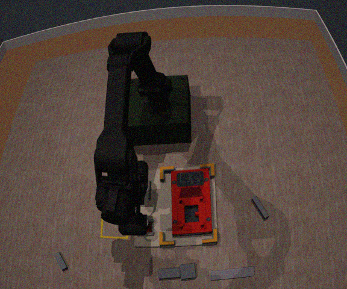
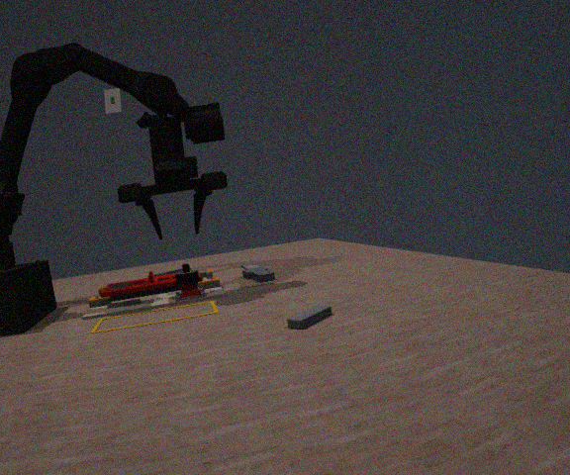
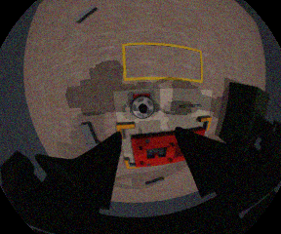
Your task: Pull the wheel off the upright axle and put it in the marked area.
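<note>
While the pincer (image 2: pixel 173 233) hangs high above the table (image 2: pixel 377 357), fingers pointing straight down, nothing is between them: jaws part open, roughly two-thirds of range, holding nothing.

Wheel (image 3: pixel 140 105): on its upright axle, not yet touched. In the wrist view it sits just ahead of the gap between the fingers, seen face-on as a ring with a bright hub. So its flat faces point up and down, and its axis runs vertical, in line with the axle. It has no long axis in plan; it is round. In the top view the arm hides it almost wholly.

Marked area (image 3: pixel 163 62): yellow outline, beyond the wheel as the wrist camera sees it, long side running across the pincer's view. In the exterior view it lies on the near side of the red plate (image 2: pixel 137 286).

Judgement: the jaws look preset a little wider than the wheel, and the pincer is aimed vertically so a straight descent can bracket the rim. Pull must go straight up along the axle; a tilted lift could bind. The pincer seems slightly behind the wheel, so a small forward shift is likely needed first.

Loose grey blocks (image 2: pixel 309 316) lie well apart.
</note>
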You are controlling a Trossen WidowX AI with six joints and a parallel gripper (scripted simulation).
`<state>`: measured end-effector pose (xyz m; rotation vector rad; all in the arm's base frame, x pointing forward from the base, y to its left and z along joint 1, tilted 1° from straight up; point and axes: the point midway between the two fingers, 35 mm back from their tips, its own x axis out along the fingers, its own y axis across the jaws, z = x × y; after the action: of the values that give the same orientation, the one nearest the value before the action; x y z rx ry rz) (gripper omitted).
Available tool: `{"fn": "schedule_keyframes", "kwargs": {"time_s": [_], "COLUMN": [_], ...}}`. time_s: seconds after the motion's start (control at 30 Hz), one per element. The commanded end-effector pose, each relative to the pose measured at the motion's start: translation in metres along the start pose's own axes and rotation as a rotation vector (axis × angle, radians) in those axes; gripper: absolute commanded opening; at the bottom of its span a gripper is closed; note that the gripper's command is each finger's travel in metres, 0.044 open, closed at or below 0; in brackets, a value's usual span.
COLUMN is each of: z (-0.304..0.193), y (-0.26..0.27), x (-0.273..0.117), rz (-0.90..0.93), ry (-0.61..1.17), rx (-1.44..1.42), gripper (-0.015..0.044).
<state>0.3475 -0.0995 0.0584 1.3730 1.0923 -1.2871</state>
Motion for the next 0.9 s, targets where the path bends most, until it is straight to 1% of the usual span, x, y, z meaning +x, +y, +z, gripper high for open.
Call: {"fn": "schedule_keyframes", "kwargs": {"time_s": [0.0, 0.13, 0.23, 0.43, 0.5, 0.6, 0.87], "z": [0.004, 0.01, 0.01, 0.011, 0.012, 0.012, 0.011], "y": [0.0, 0.004, 0.005, 0.004, 0.002, 0.002, -0.001], "x": [0.0, -0.001, 0.01, 0.061, 0.073, 0.074, 0.072], "rz": [-0.006, -0.005, -0.005, -0.005, -0.006, -0.006, -0.025], "ry": [-0.008, -0.008, -0.008, -0.008, -0.008, -0.008, -0.003], "rx": [0.016, 0.016, 0.016, 0.016, 0.016, 0.016, 0.022], "gripper": [0.03, 0.03, 0.03, 0.03, 0.03, 0.03, 0.0247]}}
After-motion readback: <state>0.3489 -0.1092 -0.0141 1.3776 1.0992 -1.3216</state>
